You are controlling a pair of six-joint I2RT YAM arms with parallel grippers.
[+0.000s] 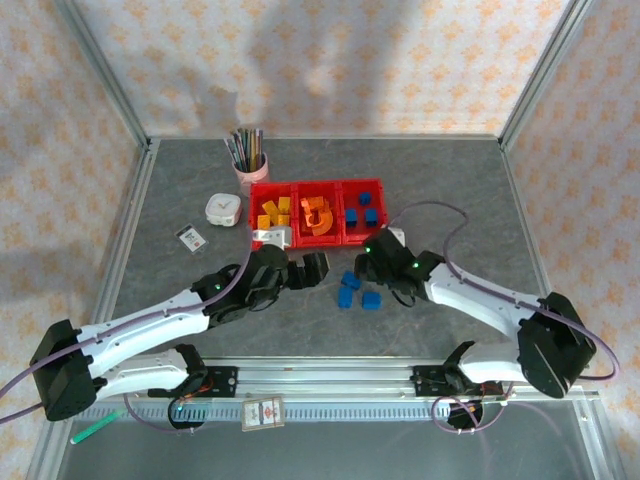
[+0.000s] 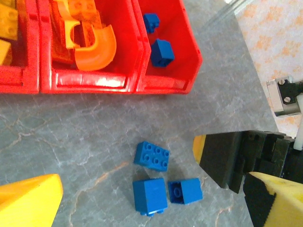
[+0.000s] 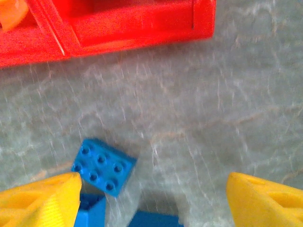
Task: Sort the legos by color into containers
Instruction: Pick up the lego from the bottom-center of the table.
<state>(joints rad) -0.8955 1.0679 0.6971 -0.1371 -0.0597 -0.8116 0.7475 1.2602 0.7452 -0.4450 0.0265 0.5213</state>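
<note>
The right gripper [image 3: 151, 201] hangs spread wide and empty. A six-stud blue block [image 3: 103, 166] lies on the table at its ten o'clock, probably light, rigid and slick, best pinched across its flat sides. The left gripper [image 2: 151, 203] gapes empty too. The blue-holding red bin [image 2: 163, 84] sits at twelve.

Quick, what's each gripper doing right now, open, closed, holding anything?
Left gripper: open, holding nothing.
Right gripper: open, holding nothing; a small blue studded plastic lego block lies loose nearby.
</note>
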